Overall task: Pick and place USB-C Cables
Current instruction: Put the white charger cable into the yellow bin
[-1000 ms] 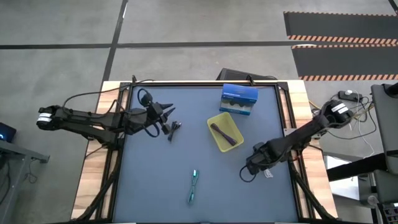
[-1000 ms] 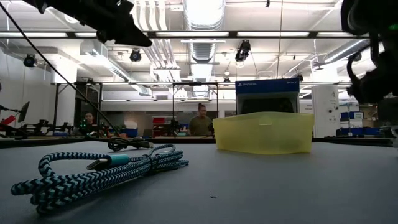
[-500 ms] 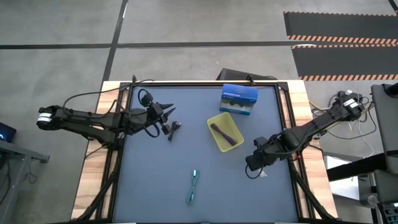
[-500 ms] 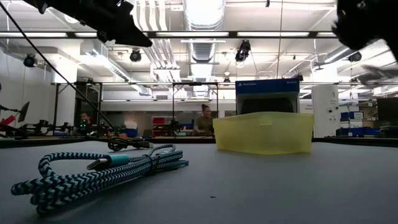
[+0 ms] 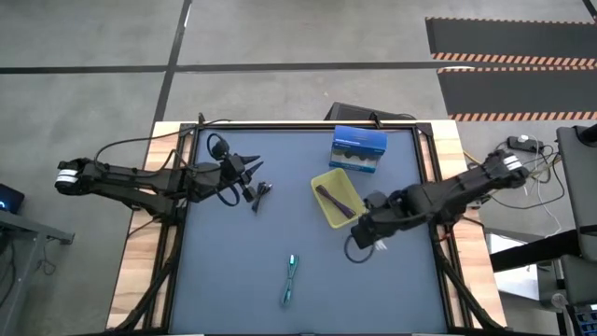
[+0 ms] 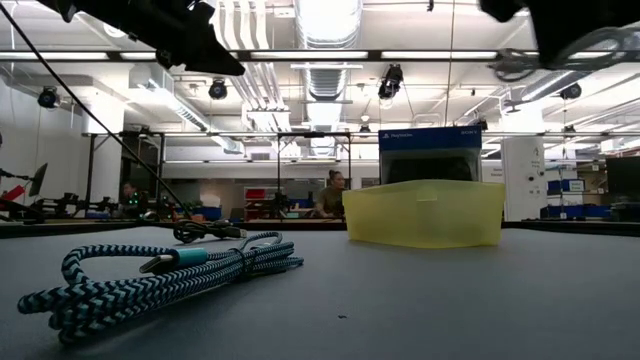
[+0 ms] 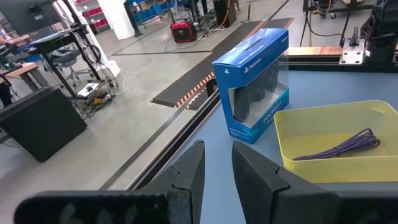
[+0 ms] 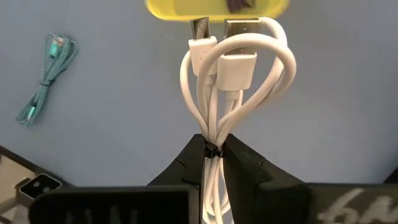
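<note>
In the high view the right gripper [image 5: 366, 235] is a dark blob just beside the yellow tray [image 5: 326, 207], and what it holds is too small to make out. The right wrist view shows it well: the two fingers are pinched on the white cable [image 8: 231, 68], a looped bundle with both plugs at the far end, pointing toward the tray's rim [image 8: 186, 9]. The white cable is up off the blue mat [image 5: 242, 271].

The purple cable [image 5: 337, 200] lies inside the tray. The low view cannot show it, because the tray's wall [image 6: 422, 213] hides it. The left wrist view looks over the wall and shows the purple cable [image 7: 339, 147] on the tray floor.

The teal cable [image 5: 291, 278] lies on the mat near the front edge, well apart from the tray. In the low view it is big and close [image 6: 150, 278].

The black cable [image 5: 260, 194] lies near the left gripper [image 5: 249, 175], which waits at the left side of the mat. Its fingers [image 7: 189, 177] stand a little apart with nothing between them.

A blue box [image 5: 357, 148] stands behind the tray. In the low view only its top pokes out above the tray. People are far off in the room and hard to see.
</note>
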Available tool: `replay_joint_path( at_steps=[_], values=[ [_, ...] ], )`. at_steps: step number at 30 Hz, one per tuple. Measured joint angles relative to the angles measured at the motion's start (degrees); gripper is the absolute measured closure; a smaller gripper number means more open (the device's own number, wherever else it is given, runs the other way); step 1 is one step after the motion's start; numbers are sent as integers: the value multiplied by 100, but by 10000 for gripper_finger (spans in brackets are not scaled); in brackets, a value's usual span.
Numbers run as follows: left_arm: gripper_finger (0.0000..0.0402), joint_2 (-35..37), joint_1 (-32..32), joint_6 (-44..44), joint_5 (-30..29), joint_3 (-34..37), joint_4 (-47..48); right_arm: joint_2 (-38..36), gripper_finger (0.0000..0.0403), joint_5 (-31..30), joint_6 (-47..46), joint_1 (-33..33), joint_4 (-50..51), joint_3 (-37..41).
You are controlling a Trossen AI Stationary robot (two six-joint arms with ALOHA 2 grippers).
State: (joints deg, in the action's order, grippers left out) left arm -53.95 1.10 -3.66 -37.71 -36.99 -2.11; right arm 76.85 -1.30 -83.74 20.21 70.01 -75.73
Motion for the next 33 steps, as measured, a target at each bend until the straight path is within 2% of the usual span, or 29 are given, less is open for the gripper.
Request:
replay_joint_path(
  at_steps=[7,15,24,33],
  values=[
    [336,0,0,0,0,0,2,536,374,402,1242,-829,1,-499],
    [336,0,-2,0,0,0,2,924,374,630,2602,-1812,-17,-733],
    [336,0,0,-9,-2,0,2,1288,374,631,3514,-2665,-127,-743],
    [336,0,-1,-9,-4,2,4,1796,374,752,4029,-3049,-475,-743]
  ],
)
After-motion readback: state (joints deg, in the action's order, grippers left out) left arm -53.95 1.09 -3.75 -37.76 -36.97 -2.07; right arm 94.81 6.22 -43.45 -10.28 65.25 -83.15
